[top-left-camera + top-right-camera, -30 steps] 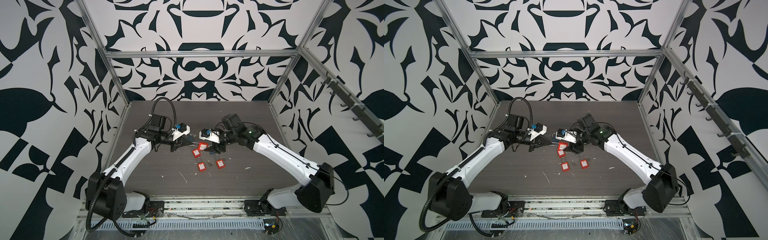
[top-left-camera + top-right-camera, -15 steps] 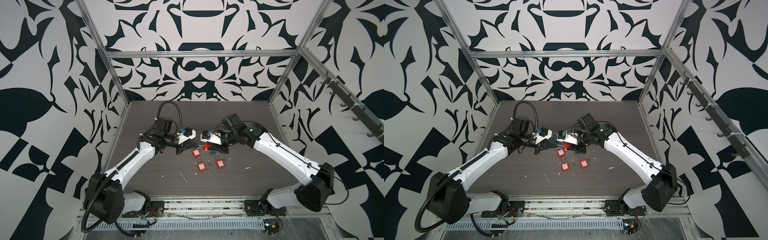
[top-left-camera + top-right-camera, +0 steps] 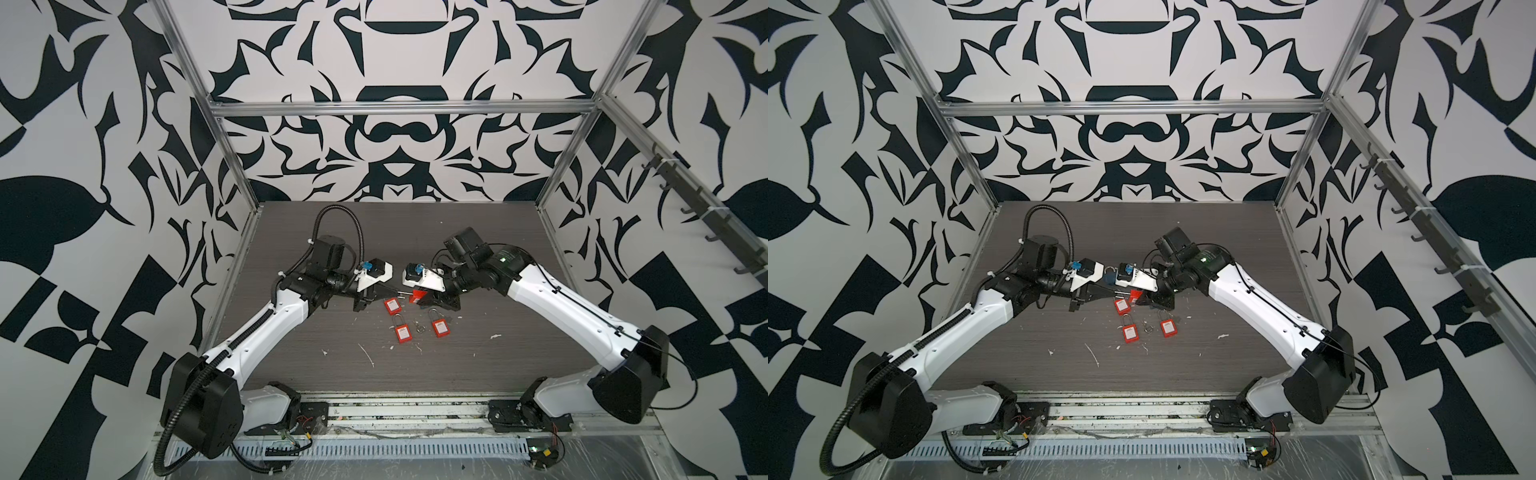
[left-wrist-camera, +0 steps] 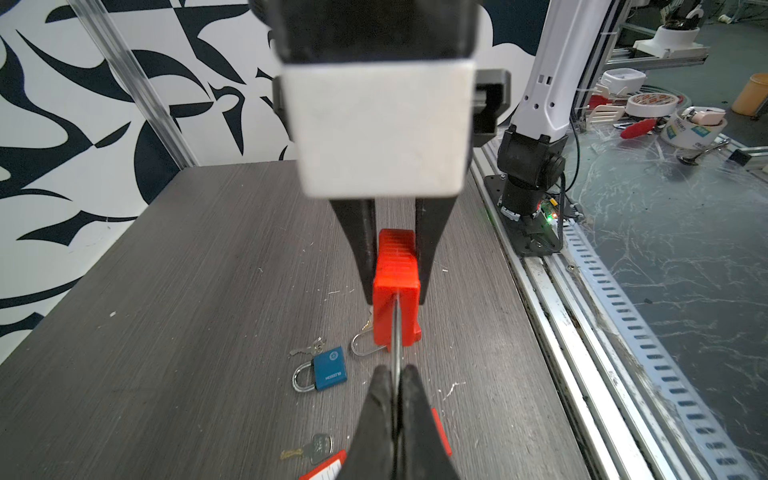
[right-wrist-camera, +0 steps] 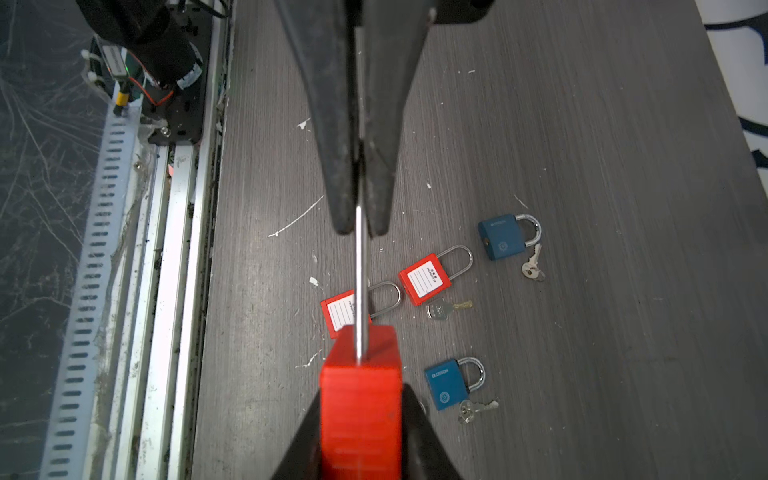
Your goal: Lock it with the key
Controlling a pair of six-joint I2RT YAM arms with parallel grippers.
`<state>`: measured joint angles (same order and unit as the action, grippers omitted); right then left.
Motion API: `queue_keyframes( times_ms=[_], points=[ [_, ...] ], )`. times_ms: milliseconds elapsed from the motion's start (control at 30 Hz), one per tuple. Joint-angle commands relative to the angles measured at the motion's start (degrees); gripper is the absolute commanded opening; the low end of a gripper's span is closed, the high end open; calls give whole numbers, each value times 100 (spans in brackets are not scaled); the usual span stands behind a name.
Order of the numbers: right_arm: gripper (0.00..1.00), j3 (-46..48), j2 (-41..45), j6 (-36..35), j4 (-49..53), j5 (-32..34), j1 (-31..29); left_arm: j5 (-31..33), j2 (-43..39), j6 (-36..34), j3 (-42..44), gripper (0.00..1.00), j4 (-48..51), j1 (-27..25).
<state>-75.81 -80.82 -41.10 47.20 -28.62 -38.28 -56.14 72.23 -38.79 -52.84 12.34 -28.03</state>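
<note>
Blue padlocks read BLOSSOM; print on the white labels is too small. Left gripper pinches the edge-on shackle, right gripper clamps the red padlock.

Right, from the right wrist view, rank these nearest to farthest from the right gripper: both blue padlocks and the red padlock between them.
1. Near blue padlock, close by the right gripper.
2. Red padlock, midway between them.
3. Far blue padlock, farthest out.
</note>
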Motion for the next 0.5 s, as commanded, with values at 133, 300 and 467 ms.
queue_keyframes(
  times_ms=[133, 300, 467],
  points=[
    [15, -164, 207, -17, -187, -337, 8, -238, -57, 129, 133, 0, -261, -166],
    [12, -79, 209, 35, -402, -387, 13, -136, 176, 349, 211, 0, -682, -423],
    [9, 195, 363, 101, -1099, -411, 3, -126, 413, 776, 333, 0, -1341, -647]
  ],
)
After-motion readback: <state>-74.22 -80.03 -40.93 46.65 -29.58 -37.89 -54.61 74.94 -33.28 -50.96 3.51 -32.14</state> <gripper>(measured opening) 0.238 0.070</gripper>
